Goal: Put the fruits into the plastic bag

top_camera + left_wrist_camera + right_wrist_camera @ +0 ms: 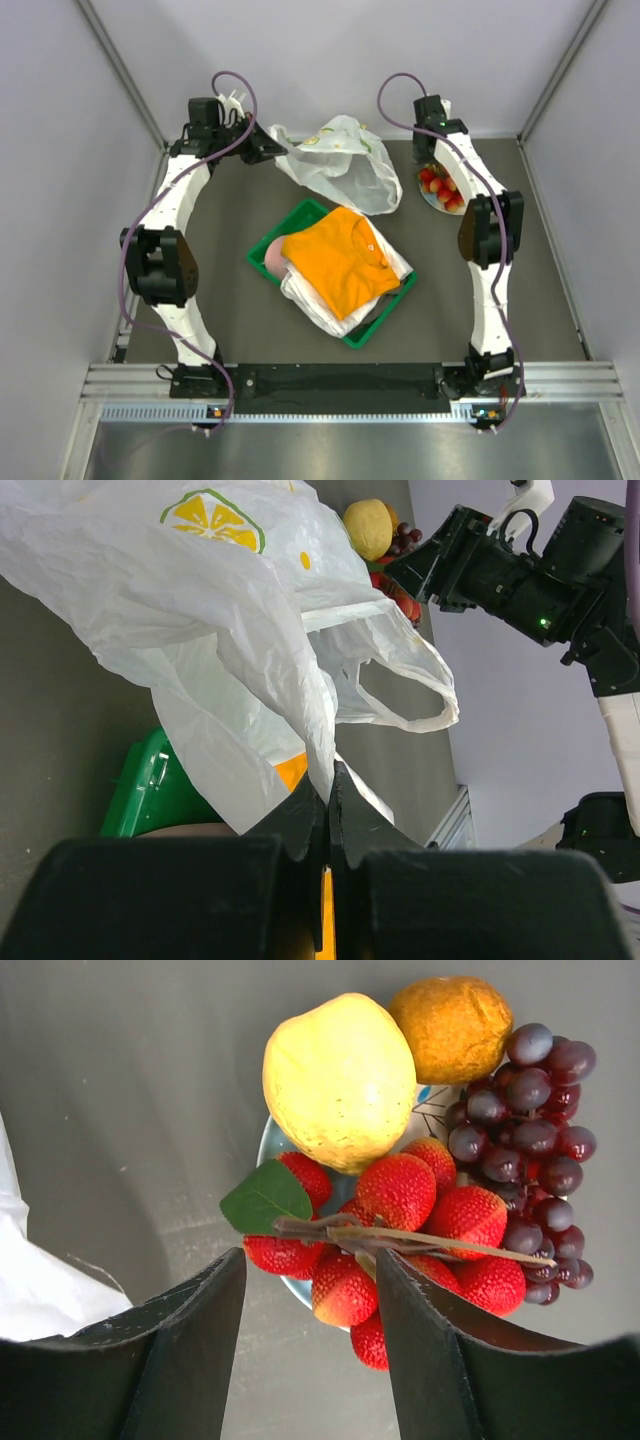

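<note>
My left gripper is shut on a fold of the white plastic bag, holding it up off the table; one loop handle hangs free. From above, the bag lies between the two arms at the back. The fruits sit on a pale plate: a cluster of red pieces on a twig with a green leaf, a yellow pear-like fruit, a small orange and dark grapes. My right gripper is open just above the red cluster, one finger on each side, with gaps.
A green tray in the middle of the table holds a folded orange garment, white clothes and a pink rounded item. Grey walls close in the left, right and back. The plate lies right of the bag.
</note>
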Tool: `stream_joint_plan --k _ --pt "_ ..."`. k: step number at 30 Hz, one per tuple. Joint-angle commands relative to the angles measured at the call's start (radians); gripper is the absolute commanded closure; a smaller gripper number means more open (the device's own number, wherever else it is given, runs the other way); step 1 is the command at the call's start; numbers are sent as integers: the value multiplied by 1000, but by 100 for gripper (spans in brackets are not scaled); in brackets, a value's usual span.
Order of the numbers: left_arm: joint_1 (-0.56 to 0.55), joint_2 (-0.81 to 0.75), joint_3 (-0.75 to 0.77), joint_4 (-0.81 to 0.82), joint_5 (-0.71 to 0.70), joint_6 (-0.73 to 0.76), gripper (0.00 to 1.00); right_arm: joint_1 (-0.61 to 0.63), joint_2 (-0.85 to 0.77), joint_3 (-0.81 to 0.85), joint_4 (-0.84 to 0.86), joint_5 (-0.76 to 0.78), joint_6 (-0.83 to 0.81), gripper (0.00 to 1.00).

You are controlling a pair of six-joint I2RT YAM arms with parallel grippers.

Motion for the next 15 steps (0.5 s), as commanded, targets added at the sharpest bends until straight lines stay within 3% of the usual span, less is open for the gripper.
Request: stream_joint_plan --k 1,15 --pt "-3 -16 0 27 17 7 100 0 10 14 62 23 -9 45" --pt "-3 -5 0 38 18 0 100 -3 53 -1 128 106 -78 52"
